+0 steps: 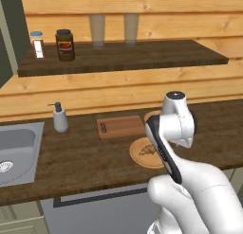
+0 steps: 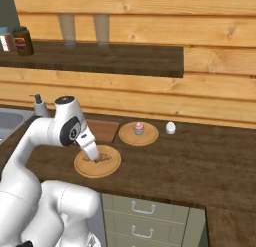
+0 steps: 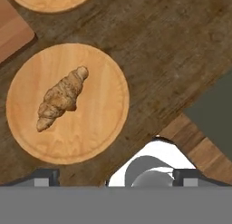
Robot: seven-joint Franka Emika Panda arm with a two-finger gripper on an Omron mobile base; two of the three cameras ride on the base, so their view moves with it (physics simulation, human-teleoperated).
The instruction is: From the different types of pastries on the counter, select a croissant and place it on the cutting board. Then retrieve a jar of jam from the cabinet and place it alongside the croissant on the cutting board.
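With the gripper point(image 3: 116, 177) spread wide above the croissant point(image 3: 61, 98), off-centre on its round plate point(image 3: 104, 128) near the counter's point(image 3: 172, 51) front edge, a misaligned descent risks nudging it instead of pinching it.

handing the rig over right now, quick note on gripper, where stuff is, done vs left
Gripper: open, empty, hovering above the croissant's plate.
Croissant: lies on the round wooden plate on the counter, untouched.
Cupcake: on a second plate behind it.
Cutting board: bare, just left of the cupcake's plate, near the soap dispenser.
Done: nothing placed yet.
Left: grasp croissant, set it on the board, then fetch the jam jar from the cabinet and put it beside the croissant.
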